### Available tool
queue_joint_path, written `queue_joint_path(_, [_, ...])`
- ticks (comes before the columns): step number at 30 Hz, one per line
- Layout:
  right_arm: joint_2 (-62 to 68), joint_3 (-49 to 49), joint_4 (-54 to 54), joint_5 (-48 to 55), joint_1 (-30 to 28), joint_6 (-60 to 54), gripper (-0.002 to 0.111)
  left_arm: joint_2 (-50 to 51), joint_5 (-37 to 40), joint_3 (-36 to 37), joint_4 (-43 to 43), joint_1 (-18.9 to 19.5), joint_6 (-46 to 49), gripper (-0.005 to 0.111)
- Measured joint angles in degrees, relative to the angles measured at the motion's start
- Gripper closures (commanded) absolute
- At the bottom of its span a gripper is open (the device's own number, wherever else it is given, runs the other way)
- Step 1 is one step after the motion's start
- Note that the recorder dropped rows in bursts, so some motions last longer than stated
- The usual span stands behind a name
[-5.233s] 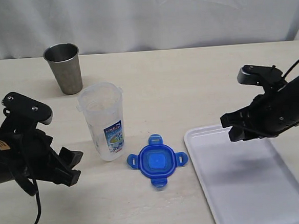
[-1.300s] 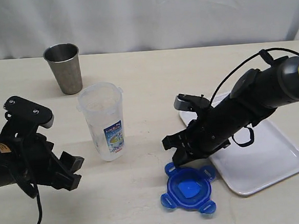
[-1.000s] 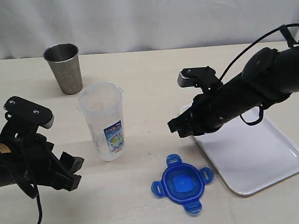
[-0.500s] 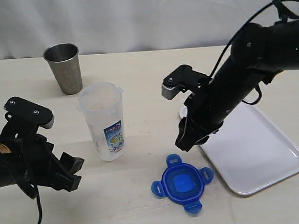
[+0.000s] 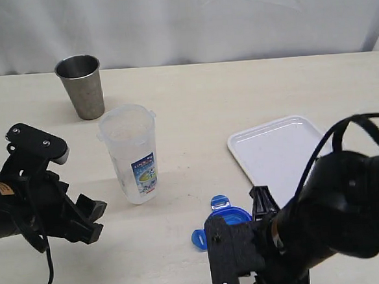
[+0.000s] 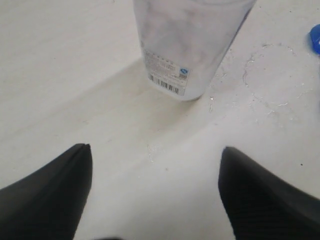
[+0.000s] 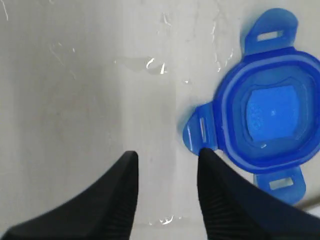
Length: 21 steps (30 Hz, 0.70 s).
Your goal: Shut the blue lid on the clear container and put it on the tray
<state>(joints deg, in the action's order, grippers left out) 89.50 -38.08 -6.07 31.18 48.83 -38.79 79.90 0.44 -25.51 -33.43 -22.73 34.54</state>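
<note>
Progress check, near to far

- Right claw (image 7: pixel 167 200): low over the bench (image 5: pixel 193 96), jaws apart, nothing between them. One fingertip (image 7: pixel 207 160) is just beside a flap of the lid (image 7: pixel 270 112); I cannot tell if it touches.
- Lid: flat on the bench, lighter centre up, all four flaps splayed. The right arm hides part of it in the exterior view. It lies off the tray and apart from the container.
- Left claw (image 6: pixel 155 200): open and empty, low over the bench, aimed at the foot of the container (image 5: pixel 132 156) but apart from it.
- Container: upright on the bench, mouth uncovered, label facing the camera.
- Tray (image 5: pixel 274 149): nothing on the part I can see; the right arm covers its near end.
- Steel cup (image 5: pixel 81 88): farthest back, upright, not part of this job.

My read is that no step is complete. The lid is not gripped, the container is unlidded and it is not on the tray. Left to do: grip the lid, seat it on the mouth, press the flaps down, carry the closed container onto the tray
</note>
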Motion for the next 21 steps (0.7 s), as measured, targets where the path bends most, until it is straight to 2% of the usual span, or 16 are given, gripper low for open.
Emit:
queue_joint_path(3, [2.15,2.14,-4.59,-4.63,1.08,3.99,0.070,0.00,0.00,0.00,0.00,0.00,0.00,0.040])
queue_joint_path(13, [7.48,2.23,-8.96,-11.90,1.19,10.42,0.070,0.00,0.11,0.00,0.00,0.00,0.00,0.040])
queue_joint_path(21, [7.83,2.23,-23.72,-12.73,1.19,25.94,0.070,0.00,0.11,0.00,0.00,0.00,0.00,0.040])
